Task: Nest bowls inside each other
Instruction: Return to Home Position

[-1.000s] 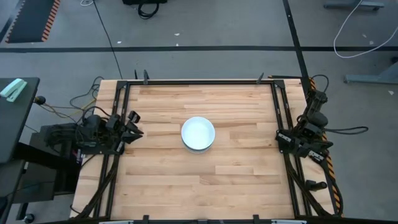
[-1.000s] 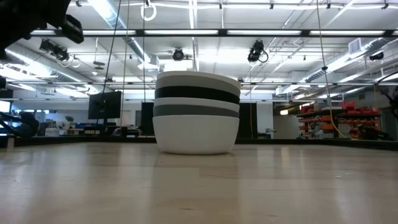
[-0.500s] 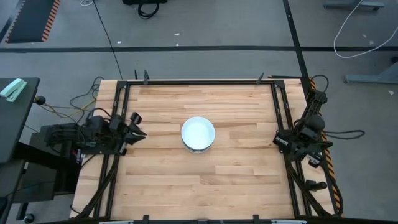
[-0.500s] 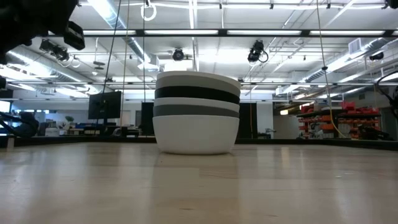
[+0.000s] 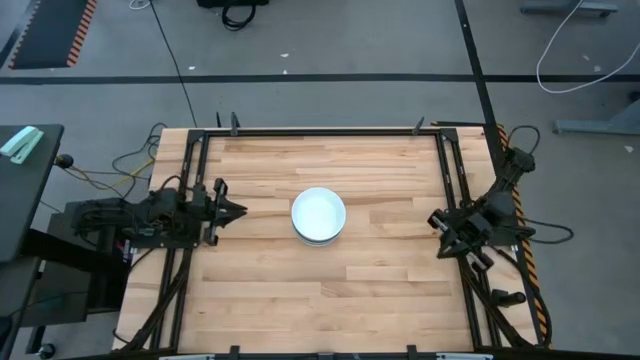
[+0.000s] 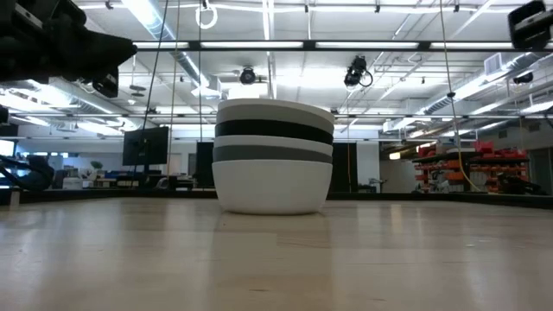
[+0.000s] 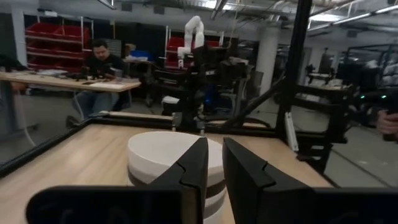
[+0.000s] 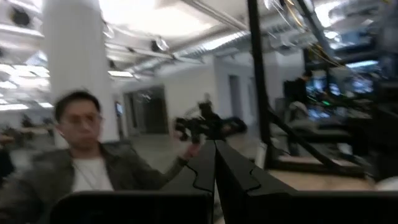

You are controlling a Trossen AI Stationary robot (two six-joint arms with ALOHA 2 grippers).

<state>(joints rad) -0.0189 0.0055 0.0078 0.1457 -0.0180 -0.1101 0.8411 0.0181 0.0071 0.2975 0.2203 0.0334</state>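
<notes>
The bowls [image 5: 318, 215] stand nested in one stack at the middle of the table, with a white bowl on top. The low view shows the stack [image 6: 273, 155] with a white bowl at the bottom resting on the wood, and grey, black and white bands above it. My left gripper [image 5: 238, 210] is left of the stack and points at it, clear of it. Its fingers [image 7: 214, 163] are a narrow gap apart and empty. My right gripper [image 5: 436, 221] is near the table's right rail, shut and empty [image 8: 214, 152].
Black frame rails [image 5: 190, 230] run along the table's left and right sides. Bare wood [image 5: 330, 300] lies around the stack. A person [image 8: 87, 168] shows close in the right wrist view, beyond the table. Another person [image 7: 102, 62] sits at a desk in the left wrist view.
My left gripper has gone toward the table's right, nearer the stack. My right arm has swung and its gripper has gone toward the table's left, in over the right rail. The stack has not moved.
</notes>
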